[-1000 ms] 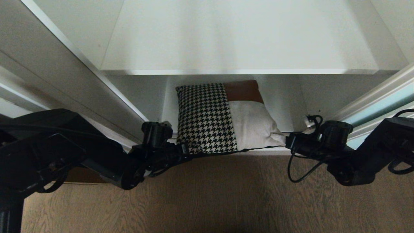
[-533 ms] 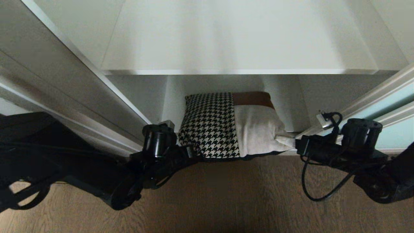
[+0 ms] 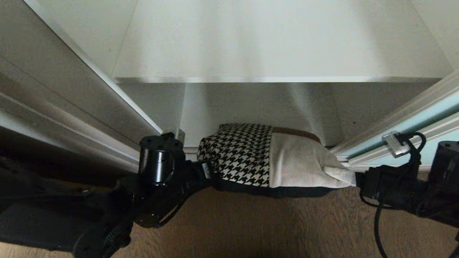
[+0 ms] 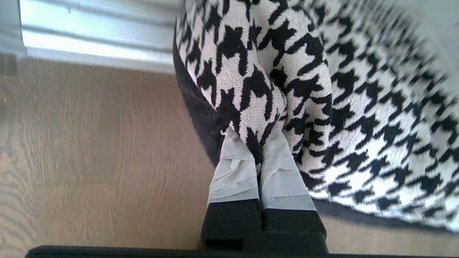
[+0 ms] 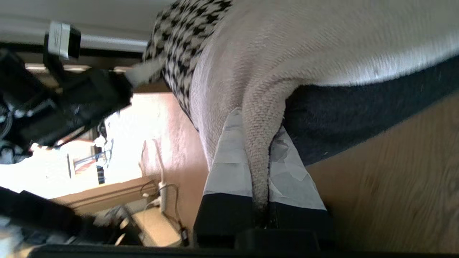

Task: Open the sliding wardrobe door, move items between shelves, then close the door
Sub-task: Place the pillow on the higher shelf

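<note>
Over the brown wood-grain floor [image 3: 251, 222], a patchwork cushion [image 3: 272, 157] of black-and-white houndstooth and cream fabric hangs between two grippers.
Left gripper [image 4: 256, 150] pinches its houndstooth corner, right gripper [image 5: 256, 157] its cream corner; behind it are the white lower shelf [image 3: 190, 148], white upper shelf [image 3: 265, 46] and, right, the aqua frosted-glass sliding door [image 3: 412, 120].

Home bedroom, white wardrobe shelves [image 3: 272, 46], wooden floor [image 3: 269, 229]

Cushion [image 3: 272, 157] between claws, below shelf [image 3: 276, 43] (door [image 3: 412, 118] right), seemingly over floor [image 3: 251, 229].
</note>
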{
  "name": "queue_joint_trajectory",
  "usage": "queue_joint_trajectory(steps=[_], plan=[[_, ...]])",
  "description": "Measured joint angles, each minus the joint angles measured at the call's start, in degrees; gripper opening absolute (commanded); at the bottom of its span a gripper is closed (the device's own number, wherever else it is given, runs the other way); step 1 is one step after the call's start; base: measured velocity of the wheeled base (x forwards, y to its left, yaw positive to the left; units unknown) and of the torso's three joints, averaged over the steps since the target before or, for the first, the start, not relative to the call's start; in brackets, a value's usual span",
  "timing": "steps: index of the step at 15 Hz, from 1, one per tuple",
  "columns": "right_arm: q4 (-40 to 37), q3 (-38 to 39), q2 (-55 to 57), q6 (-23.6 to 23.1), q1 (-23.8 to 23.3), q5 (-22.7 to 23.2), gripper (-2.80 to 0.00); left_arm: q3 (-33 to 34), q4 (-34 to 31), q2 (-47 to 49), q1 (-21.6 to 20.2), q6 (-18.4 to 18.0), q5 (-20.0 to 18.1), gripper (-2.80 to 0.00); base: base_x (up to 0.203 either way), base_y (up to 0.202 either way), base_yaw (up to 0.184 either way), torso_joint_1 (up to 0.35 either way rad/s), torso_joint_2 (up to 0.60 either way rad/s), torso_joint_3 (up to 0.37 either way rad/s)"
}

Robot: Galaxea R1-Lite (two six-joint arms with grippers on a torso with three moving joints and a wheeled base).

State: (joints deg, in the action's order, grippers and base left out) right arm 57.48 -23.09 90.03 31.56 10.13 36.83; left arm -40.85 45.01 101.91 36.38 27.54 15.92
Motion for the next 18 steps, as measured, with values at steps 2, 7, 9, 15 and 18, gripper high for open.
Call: queue_joint_trajectory(steps=[2, 7, 9, 15, 18], plan=[[-5.37, 1.21, -6.33, 0.0, 0.23, -0.04, -2.8, 1.11, -0.49, -3.6, 0.75, -0.44, 0.17, -2.8, 0.0, 0.0, 0.0, 0.0, 0.0, 0.0], [-24.61, -0.91, -22.82, 0.0, 0.34, -0.07, -2.8, 2.97, -2.34, -11.74, 1.24, -2.21, 0.15, -2.8, 0.0, 0.0, 0.0, 0.0, 0.0, 0.0], [-32.3, -2.93, -27.36, 0.0, 0.34, -1.02, -2.8, 4.23, -2.34, -15.11, 1.55, -2.22, 0.0, -2.8, 0.0, 0.0, 0.0, 0.0, 0.0, 0.0], [-42.1, -3.75, -34.81, 0.02, 1.35, -1.58, -2.8, 5.24, -5.84, -21.1, 7.86, -2.6, -0.19, -2.8, 0.0, 0.0, 0.0, 0.0, 0.0, 0.0], [-43.81, -3.45, -36.72, 0.41, 3.86, -1.61, -2.8, 4.07, -5.79, -21.7, 10.61, -3.63, -0.27, -2.8, 0.0, 0.0, 0.0, 0.0, 0.0, 0.0]])
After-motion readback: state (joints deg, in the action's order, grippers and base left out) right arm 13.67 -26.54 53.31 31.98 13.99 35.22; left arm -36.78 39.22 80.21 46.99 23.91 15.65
